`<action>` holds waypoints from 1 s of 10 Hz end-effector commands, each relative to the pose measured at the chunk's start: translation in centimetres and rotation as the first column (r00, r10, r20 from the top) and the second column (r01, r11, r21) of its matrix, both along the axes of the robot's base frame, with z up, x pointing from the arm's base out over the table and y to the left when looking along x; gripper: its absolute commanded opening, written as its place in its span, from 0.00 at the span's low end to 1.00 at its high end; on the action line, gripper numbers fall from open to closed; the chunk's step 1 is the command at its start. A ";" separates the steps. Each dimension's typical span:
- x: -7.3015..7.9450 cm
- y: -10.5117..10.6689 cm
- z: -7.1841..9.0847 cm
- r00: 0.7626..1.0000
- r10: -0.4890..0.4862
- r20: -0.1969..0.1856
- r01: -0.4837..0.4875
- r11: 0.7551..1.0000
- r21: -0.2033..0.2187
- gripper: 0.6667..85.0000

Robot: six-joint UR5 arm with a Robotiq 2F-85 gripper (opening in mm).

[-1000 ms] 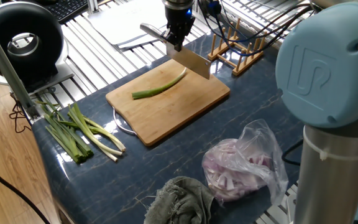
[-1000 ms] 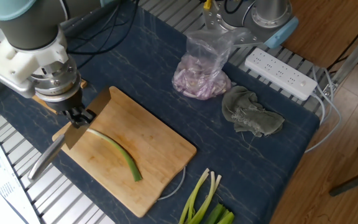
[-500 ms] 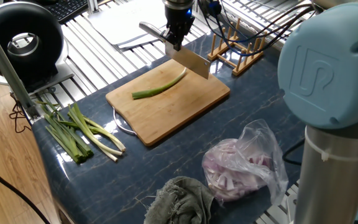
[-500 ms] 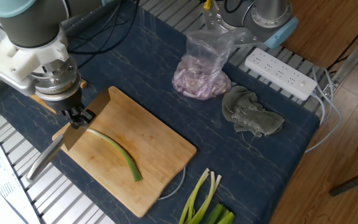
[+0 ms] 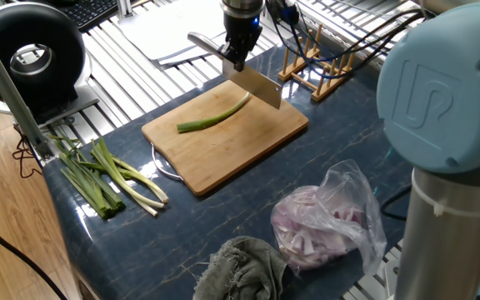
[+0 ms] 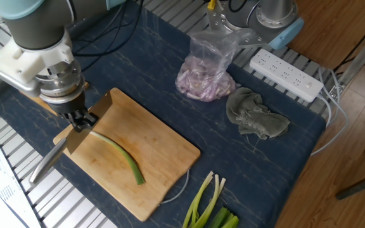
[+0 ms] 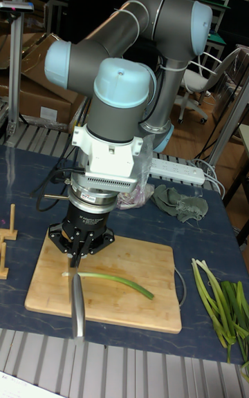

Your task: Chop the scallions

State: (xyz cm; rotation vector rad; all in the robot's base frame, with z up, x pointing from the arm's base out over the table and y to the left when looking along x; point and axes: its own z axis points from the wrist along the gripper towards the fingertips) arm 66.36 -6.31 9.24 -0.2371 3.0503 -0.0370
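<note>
Chopping not yet started, as far as the views show. One scallion lies whole on the cutting board, running from the board's far edge toward its middle, white end nearest the blade. No cut pieces visible on the board.

The gripper is clamped on the top of a knife's blade, near the handle; the blade hangs at the white tip of the stalk, at the board's far edge. Cannot tell whether the blade edge touches the stalk or the board.

The spare scallions lie in a bundle on the surface, near the corner beside the board, untouched. A bag of onion slices and a rag sit along the opposite edge, well apart from the board.

Judgement: first cut pending; whole stalk plus bundle left.
</note>
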 end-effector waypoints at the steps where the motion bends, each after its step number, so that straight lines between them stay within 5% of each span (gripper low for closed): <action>1: -0.1 0.5 -0.6 1.000 -0.004 0.010 0.004 0.999 0.037 0.01; 10: -0.1 0.3 -1.2 1.000 0.002 0.024 -0.003 0.999 0.040 0.01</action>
